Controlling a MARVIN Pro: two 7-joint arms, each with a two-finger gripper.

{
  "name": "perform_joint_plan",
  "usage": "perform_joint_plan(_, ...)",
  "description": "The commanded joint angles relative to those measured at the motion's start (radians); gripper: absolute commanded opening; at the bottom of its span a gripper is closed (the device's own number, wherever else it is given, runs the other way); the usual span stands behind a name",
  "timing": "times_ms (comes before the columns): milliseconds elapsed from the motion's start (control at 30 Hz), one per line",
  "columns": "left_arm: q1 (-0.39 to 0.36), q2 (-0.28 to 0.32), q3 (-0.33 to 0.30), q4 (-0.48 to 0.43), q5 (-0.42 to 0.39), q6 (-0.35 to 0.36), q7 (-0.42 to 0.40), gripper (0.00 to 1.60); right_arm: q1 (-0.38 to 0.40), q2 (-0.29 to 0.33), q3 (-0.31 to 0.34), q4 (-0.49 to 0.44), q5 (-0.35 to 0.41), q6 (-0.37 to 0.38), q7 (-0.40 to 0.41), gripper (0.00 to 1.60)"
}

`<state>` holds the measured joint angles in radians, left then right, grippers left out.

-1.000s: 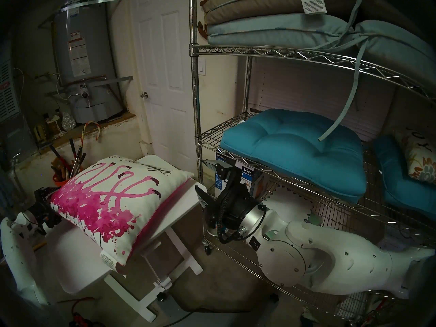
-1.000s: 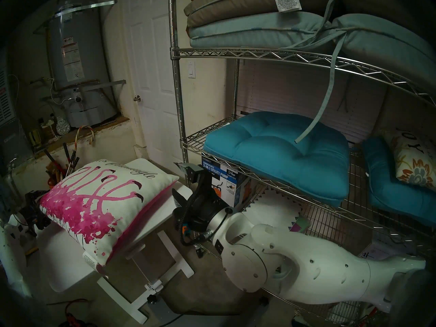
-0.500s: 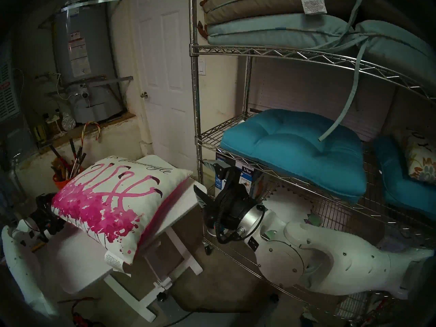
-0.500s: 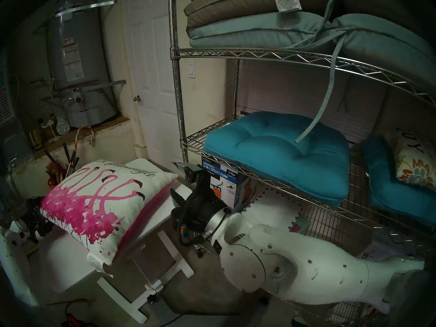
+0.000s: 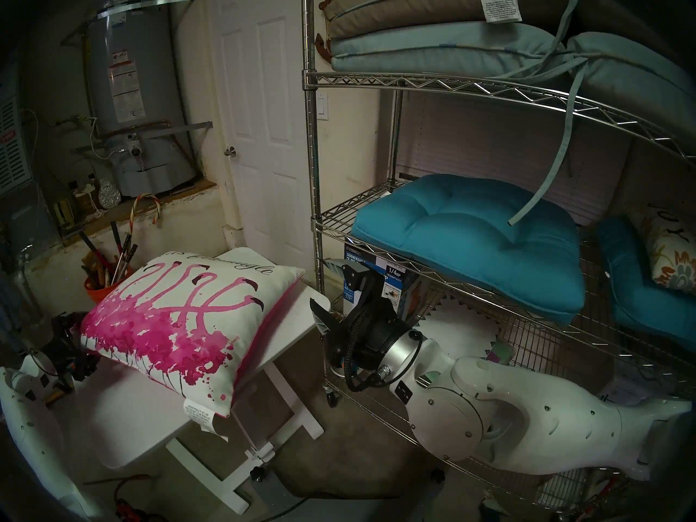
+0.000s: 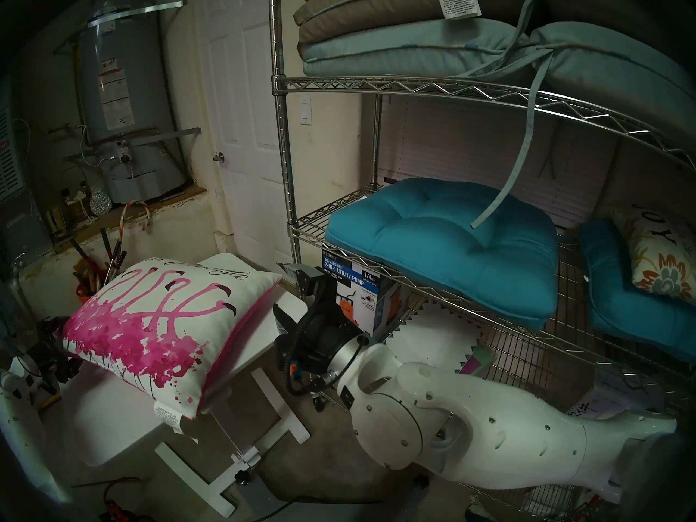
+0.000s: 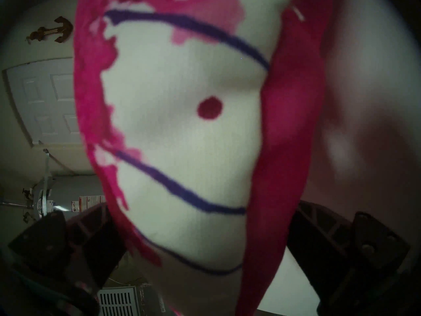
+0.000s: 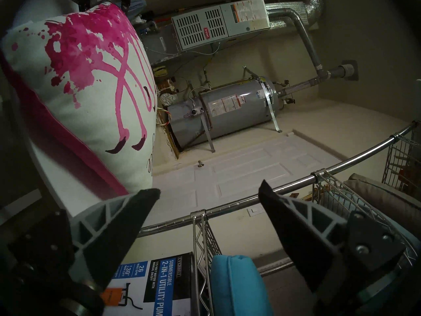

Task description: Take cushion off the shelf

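Note:
The cushion (image 5: pixel 188 321), white with a magenta flamingo print, black script and a pink back, lies tilted on the small white table (image 5: pixel 124 427), off the shelf. It also shows in the right head view (image 6: pixel 158 321). My left gripper (image 5: pixel 75 344) is shut on the cushion's left end; the left wrist view is filled by the cushion (image 7: pixel 182 126) between the fingers. My right gripper (image 5: pixel 324 329) is open and empty, just right of the table by the chrome wire shelf (image 5: pixel 312 171). In the right wrist view it (image 8: pixel 209 190) stands apart from the cushion (image 8: pixel 91 92).
A teal tufted seat cushion (image 5: pixel 470 246) and a floral pillow (image 5: pixel 674 261) lie on the middle tier, grey cushions (image 5: pixel 433 46) on the top one. A pump box (image 5: pixel 376 280) stands on a lower tier. A water heater (image 5: pixel 135 95), a door (image 5: pixel 263 114) and a tool bucket (image 5: pixel 105 280) stand behind the table.
The cushion has turned on the table: its near corner with the care tag has swung to the right. My left gripper keeps its hold. My right arm has barely moved.

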<state>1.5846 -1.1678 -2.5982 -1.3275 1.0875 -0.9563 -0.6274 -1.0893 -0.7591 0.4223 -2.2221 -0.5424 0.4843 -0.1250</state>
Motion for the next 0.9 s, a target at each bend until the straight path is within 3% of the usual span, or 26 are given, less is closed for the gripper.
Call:
perform_joint_plan(0, 0.002, 0.016, -0.027, -0.028, -0.055, -0.004, -0.021, 0.69, 0.004, -0.019, 0.006, -0.003, 0.000, -0.003, -0.012, 1.60)
perform_joint_plan(33, 0.000, 0.017, -0.030, -0.030, -0.053, -0.004, -0.025, 0.00, 0.004, -0.022, 0.005, -0.002, 0.000, -0.002, -0.011, 1.60)
perform_joint_plan(333, -0.007, 0.059, -0.041, 0.007, -0.075, -0.004, -0.047, 0.00, -0.002, -0.024, 0.004, 0.002, -0.003, 0.002, -0.015, 1.60)
perform_joint_plan(667, -0.019, 0.153, -0.047, 0.081, -0.102, -0.004, -0.062, 0.00, -0.008, -0.028, 0.001, 0.008, -0.004, 0.002, -0.017, 1.60)
perform_joint_plan(867, -0.075, 0.205, -0.052, 0.132, -0.077, -0.004, -0.068, 0.00, -0.014, -0.039, -0.008, 0.014, -0.006, 0.001, -0.017, 1.60)
